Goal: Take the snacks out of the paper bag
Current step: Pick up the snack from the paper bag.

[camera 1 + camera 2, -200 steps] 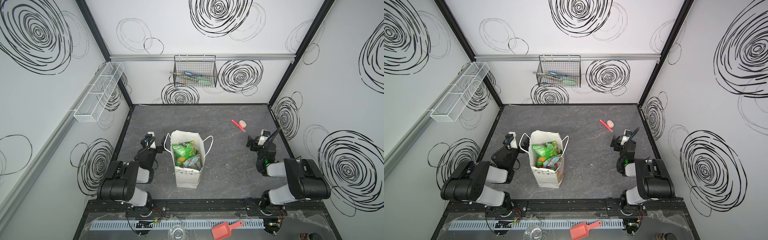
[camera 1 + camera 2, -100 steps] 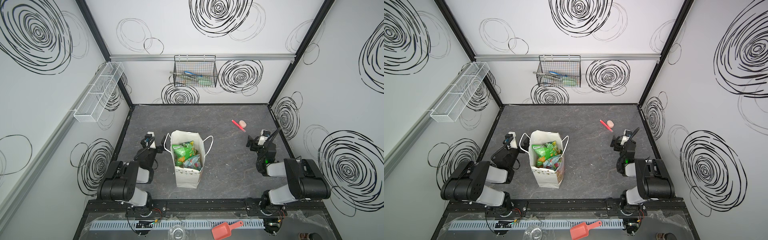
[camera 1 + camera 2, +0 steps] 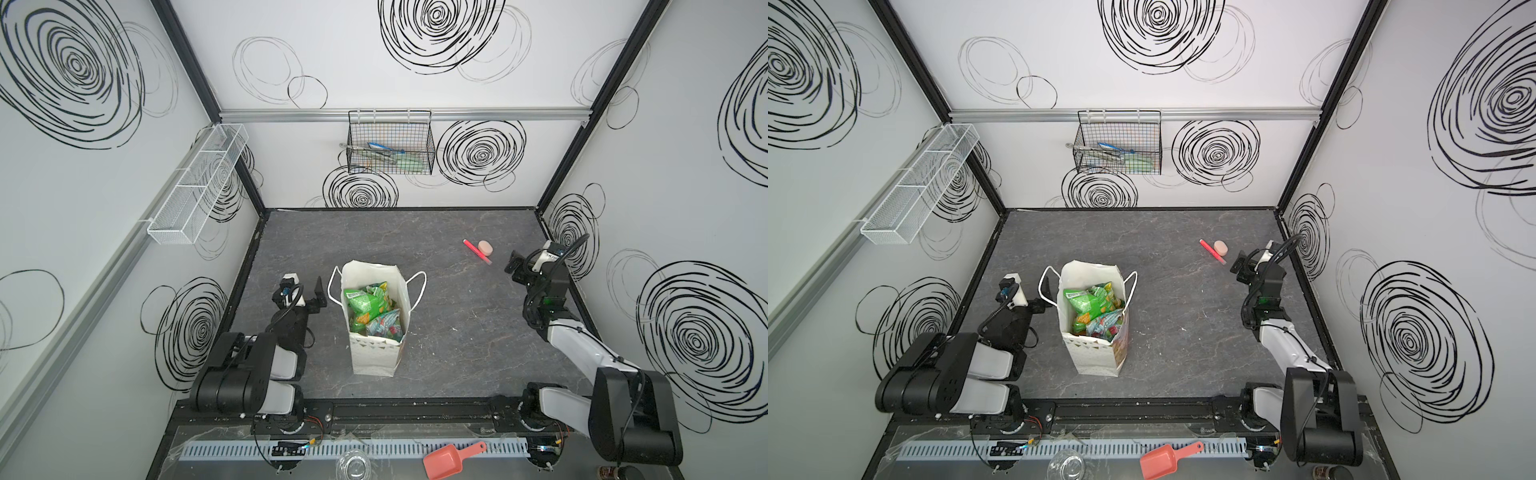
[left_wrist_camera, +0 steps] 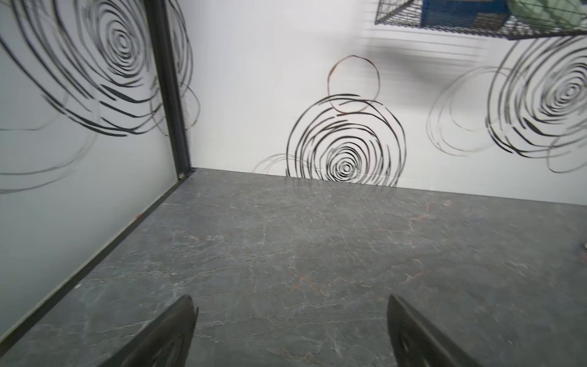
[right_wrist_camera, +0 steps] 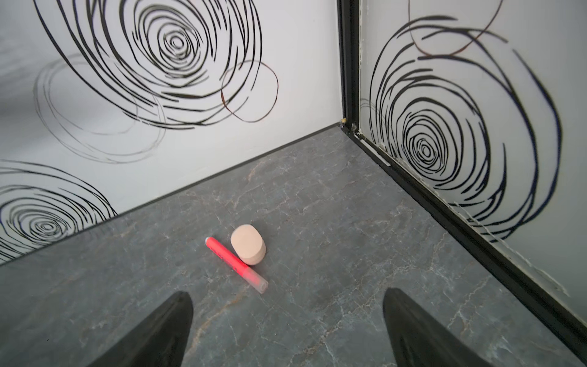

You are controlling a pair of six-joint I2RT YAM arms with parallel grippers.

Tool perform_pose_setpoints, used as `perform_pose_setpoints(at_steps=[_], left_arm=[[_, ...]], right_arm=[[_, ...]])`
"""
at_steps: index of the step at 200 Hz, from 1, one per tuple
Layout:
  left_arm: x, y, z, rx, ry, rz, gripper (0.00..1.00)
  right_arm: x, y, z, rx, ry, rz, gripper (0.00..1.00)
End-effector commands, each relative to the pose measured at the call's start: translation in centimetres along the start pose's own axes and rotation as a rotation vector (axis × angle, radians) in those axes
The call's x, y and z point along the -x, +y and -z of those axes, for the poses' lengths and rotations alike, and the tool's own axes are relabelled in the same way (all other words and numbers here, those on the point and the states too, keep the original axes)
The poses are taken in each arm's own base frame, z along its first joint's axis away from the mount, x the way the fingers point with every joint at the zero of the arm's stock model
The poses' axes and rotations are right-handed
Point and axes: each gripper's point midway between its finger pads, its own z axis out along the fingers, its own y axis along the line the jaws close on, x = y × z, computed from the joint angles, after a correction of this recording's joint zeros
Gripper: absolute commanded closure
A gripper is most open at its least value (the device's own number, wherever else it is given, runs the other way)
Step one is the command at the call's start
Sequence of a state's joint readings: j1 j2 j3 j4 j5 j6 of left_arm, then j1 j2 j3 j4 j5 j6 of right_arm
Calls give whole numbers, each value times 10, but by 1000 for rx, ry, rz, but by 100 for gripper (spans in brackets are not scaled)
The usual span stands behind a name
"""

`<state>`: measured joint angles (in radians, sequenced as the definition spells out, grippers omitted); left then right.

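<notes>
The white paper bag (image 3: 374, 353) (image 3: 1094, 353) stands upright near the table's front middle, its mouth open. Inside lie the snacks: a green packet (image 3: 365, 301) (image 3: 1088, 303) on top and a teal one (image 3: 384, 324) (image 3: 1104, 324) below it; others are partly hidden. My left gripper (image 3: 308, 296) (image 4: 289, 305) sits just left of the bag, open, with bare table between its fingers. My right gripper (image 3: 517, 266) (image 5: 287, 294) is open at the far right, away from the bag, facing a red pen (image 5: 235, 263) and a pink block (image 5: 248, 248).
The red pen (image 3: 477, 252) and pink block (image 3: 485, 248) lie at the back right. A black wire basket (image 3: 390, 151) hangs on the back wall and a white mesh shelf (image 3: 199, 187) on the left wall. A red scoop (image 3: 451, 457) lies below the front rail.
</notes>
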<state>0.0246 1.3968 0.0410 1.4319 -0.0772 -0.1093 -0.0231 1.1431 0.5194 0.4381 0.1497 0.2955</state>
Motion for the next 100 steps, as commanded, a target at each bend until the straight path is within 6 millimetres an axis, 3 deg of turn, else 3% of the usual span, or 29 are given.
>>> perform_pose_setpoints(at_steps=[1,13,40,56,69,100], left_arm=[[44,33,-3,212,-93,66,4],[54,45,-4,290,-60,62,4],[103,55,-3,369,-58,87,4],[124,41,-11,356,50,94,4],[152,26,-15,288,77,148,4],[224,-14,2,116,95,355,4]], right_arm=[[17,16,19,49,118,-81,3],[52,34,32,124,79,-89,2],[117,78,63,303,71,-104,3],[138,113,78,462,136,-99,3],[149,141,93,600,179,-85,3],[178,203,134,770,196,2,3]])
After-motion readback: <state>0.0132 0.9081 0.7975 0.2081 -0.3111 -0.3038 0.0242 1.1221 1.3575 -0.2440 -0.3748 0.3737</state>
